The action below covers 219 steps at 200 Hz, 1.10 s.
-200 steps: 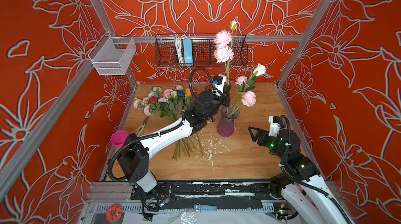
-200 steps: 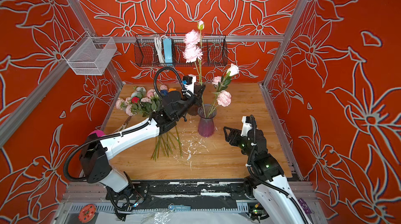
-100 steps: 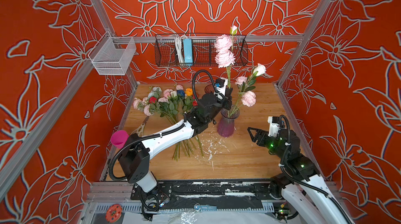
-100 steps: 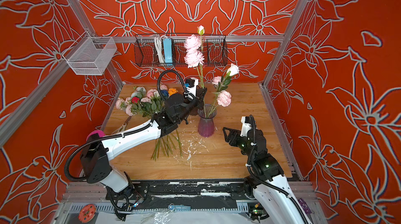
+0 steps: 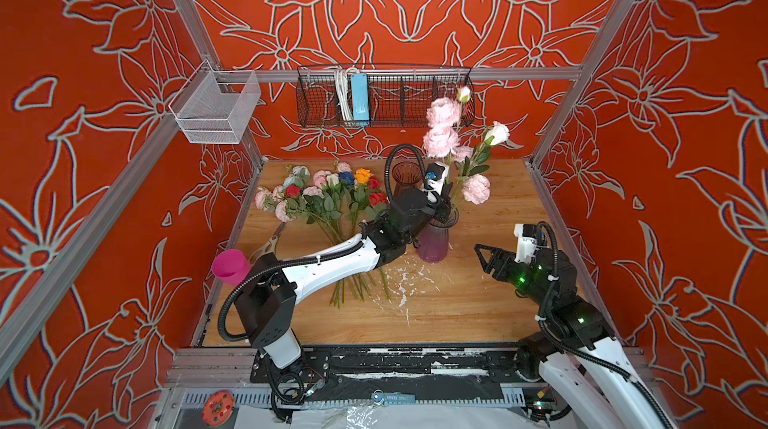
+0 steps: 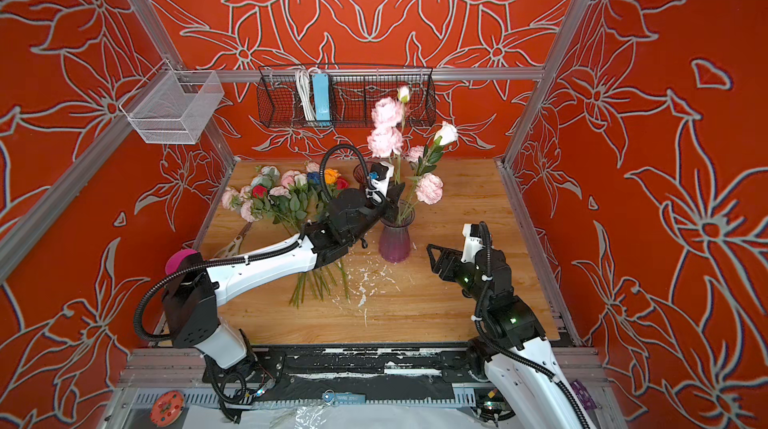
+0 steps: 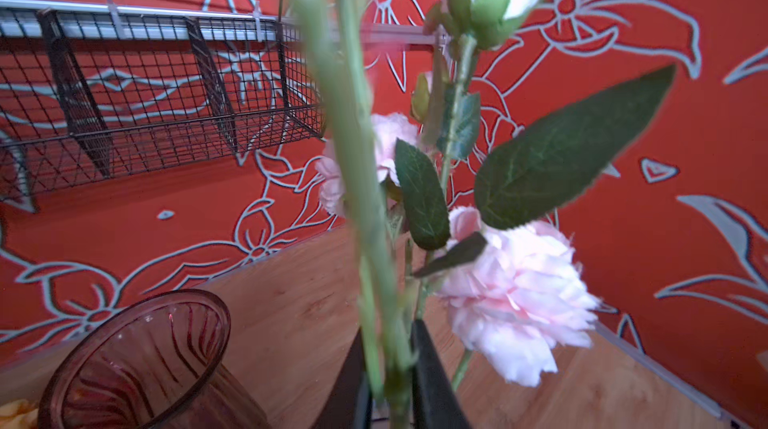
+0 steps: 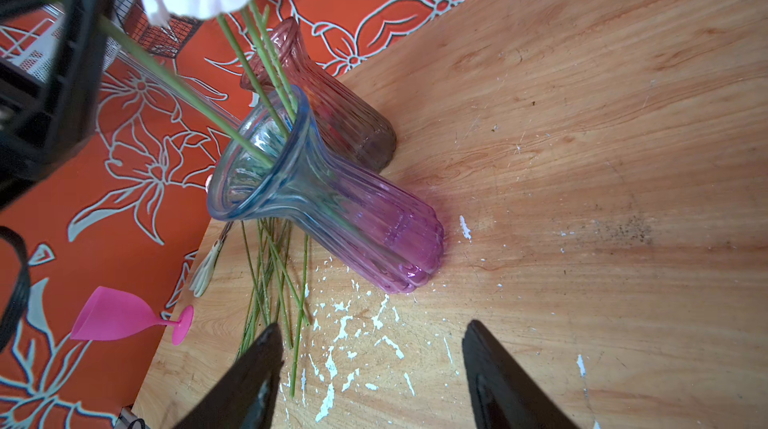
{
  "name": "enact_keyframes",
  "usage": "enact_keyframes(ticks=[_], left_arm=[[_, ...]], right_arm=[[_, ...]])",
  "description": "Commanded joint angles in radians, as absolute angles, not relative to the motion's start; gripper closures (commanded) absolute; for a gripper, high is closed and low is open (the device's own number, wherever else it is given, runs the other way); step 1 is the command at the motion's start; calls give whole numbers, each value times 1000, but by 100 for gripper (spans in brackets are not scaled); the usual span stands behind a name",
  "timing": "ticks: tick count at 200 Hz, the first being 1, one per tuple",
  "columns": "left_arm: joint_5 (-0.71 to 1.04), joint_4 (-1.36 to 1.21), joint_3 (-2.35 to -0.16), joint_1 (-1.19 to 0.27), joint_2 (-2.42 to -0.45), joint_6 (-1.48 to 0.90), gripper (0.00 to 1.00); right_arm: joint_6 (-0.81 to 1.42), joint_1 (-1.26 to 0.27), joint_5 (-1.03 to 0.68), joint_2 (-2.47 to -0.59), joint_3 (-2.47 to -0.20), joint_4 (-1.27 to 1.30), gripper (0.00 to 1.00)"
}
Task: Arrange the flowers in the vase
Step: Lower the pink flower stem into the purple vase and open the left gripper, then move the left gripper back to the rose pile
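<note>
The left end effector (image 7: 387, 327) flanked a stem (image 7: 353, 115) in the vase (image 5: 434, 240) (pinching or not, I couldn't tell); the right end effector (image 8: 372, 323) hung jaws apart; other flowers (image 5: 328, 198) lay on the surface (image 5: 457, 314).

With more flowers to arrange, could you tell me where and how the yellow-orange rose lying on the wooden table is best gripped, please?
Probably mid-stem, below the leaves, coming straight down: the yellow-orange rose lies flat, bloom farthest from the robot, bare stem pointing forward.

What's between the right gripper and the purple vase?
Only bare table with white flecks lies between right gripper and purple vase, per right wrist view.
</note>
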<state>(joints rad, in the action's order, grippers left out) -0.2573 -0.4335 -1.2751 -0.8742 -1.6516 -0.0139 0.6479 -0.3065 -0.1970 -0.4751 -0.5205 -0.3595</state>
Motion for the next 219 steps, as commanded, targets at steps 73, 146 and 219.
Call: enact_keyframes(ticks=[73,146,219], left_arm=[[-325,-362,-1251,-885,-1613,25,71],[-330,-258,-1180,-885,-1475,39,59],[-456,-135,-1092,-885,-1314,26,37]], right_arm=[[669,-299,-212,-469,-539,-379,30],[683,-300,-222,-478,-541,-363,30],[664,-300,-226,-503,-561,-357,30]])
